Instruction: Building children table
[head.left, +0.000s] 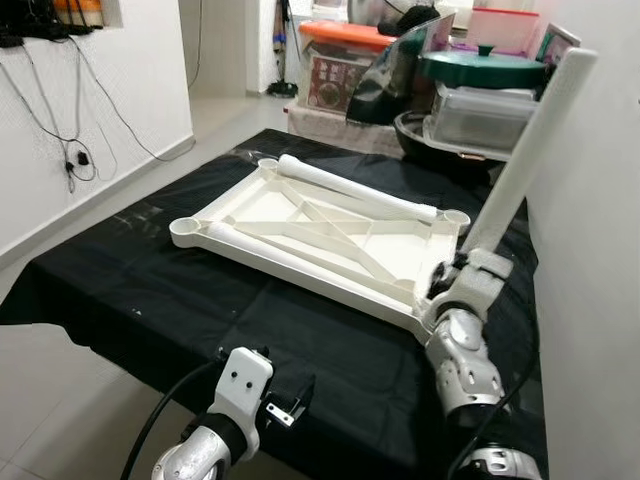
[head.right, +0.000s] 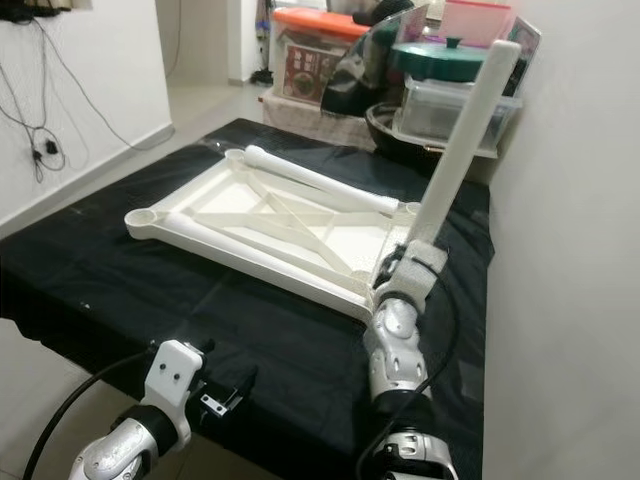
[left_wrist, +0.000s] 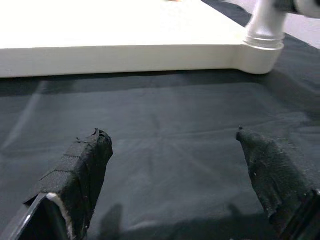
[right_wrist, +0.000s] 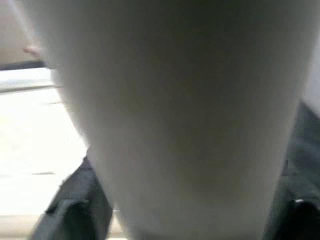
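Note:
A white plastic tabletop (head.left: 250, 205) lies upside down on the black-covered table (head.left: 130, 290). Two loose white legs rest on it, one along the far edge (head.left: 355, 187) and one along the near edge (head.left: 290, 255). A third leg (head.left: 525, 150) stands tilted, its foot at the near right corner socket (left_wrist: 265, 30). My right gripper (head.left: 450, 282) is shut on the low end of this leg, which looms white in the right wrist view (right_wrist: 190, 115). My left gripper (head.left: 290, 400) hovers open over the cloth near the front edge, with both fingers (left_wrist: 85, 160) apart and nothing between them.
Storage boxes (head.left: 345, 60), a green lidded pot (head.left: 485, 68) and a clear container (head.left: 480, 115) crowd the far end. A white wall (head.left: 600, 280) runs close on the right. Cables (head.left: 70, 150) hang on the left wall, with tiled floor (head.left: 60, 400) below.

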